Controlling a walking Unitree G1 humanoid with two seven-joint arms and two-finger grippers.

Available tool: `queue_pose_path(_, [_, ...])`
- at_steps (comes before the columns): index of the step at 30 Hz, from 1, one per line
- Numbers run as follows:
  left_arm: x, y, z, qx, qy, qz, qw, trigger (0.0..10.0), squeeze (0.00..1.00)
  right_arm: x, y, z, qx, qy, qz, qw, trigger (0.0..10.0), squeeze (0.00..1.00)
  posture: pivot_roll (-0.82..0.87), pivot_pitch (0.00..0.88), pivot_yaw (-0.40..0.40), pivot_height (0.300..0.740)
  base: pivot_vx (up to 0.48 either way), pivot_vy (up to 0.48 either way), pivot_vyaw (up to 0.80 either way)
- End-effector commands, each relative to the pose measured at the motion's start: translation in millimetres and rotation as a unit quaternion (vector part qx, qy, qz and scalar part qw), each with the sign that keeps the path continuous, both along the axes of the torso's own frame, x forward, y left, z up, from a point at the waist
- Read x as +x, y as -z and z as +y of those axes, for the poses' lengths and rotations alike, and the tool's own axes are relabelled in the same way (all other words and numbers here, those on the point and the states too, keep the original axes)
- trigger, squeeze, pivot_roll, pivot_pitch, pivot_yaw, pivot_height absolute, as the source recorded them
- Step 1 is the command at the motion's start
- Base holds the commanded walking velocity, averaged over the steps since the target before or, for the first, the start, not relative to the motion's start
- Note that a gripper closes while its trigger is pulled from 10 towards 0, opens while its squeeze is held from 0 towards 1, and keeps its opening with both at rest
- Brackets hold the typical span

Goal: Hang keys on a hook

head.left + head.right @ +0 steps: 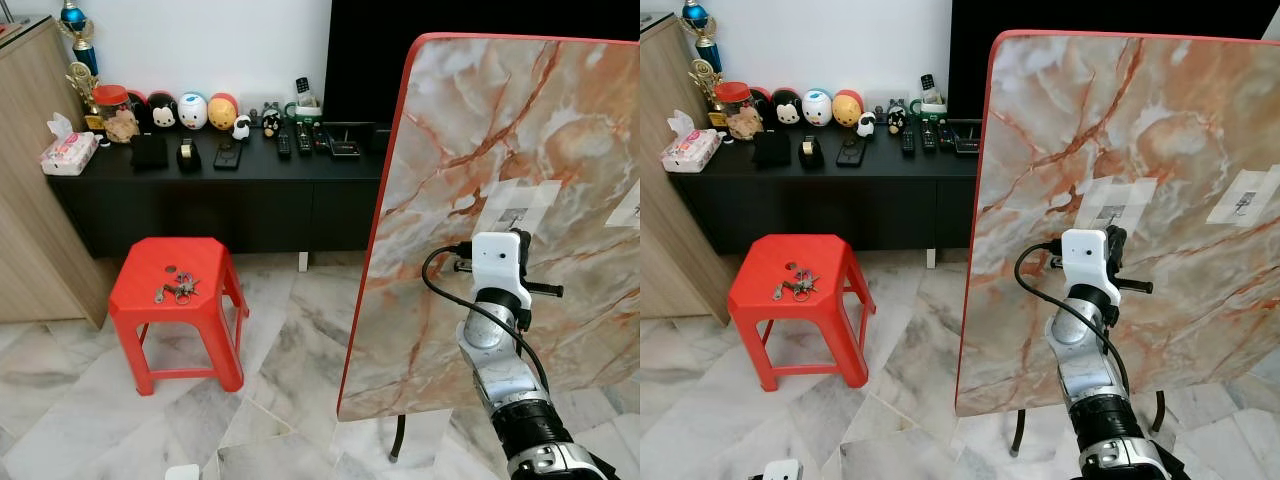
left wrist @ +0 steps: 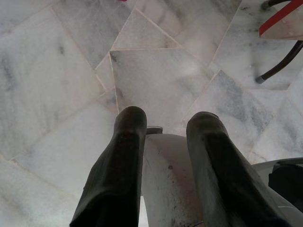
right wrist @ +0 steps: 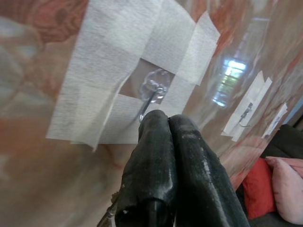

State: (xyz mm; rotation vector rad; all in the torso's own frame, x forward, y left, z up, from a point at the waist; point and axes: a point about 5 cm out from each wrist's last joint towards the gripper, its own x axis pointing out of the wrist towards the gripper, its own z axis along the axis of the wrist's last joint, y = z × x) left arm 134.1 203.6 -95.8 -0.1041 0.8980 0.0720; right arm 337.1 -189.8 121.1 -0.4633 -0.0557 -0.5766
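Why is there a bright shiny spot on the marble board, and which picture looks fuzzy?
Right wrist view: the marble board is glossy and mirrors a bright window as glare beside the taped hook; the shut right gripper, very close, looks soft. Left wrist view: the left gripper fingers are slightly blurred over the sharp floor. Eye views: evenly lit, sharp.

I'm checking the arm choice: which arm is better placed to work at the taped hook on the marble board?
Right. The right gripper has its fingertips right at the taped hook on the marble board, while the left gripper hangs low, pointing at the floor.
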Motion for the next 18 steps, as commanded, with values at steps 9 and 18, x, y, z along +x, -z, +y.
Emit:
queue_pose_path(9, [-15.6,7.7,-10.4,-0.019,0.007,0.036,0.999,10.0,0.0,-0.8,-0.6,-1.1,-0.003,0.005,0.006,1.0,10.0,0.0,0.08,0.0,-0.096,0.74,0.0,0.0,0.0])
queue_pose_path(18, [-15.4,7.7,-10.5,-0.019,0.008,0.036,0.999,10.0,0.0,-2.0,1.4,-1.7,-0.004,0.008,0.013,1.0,10.0,0.0,0.08,0.0,-0.096,0.74,0.0,0.0,0.0])
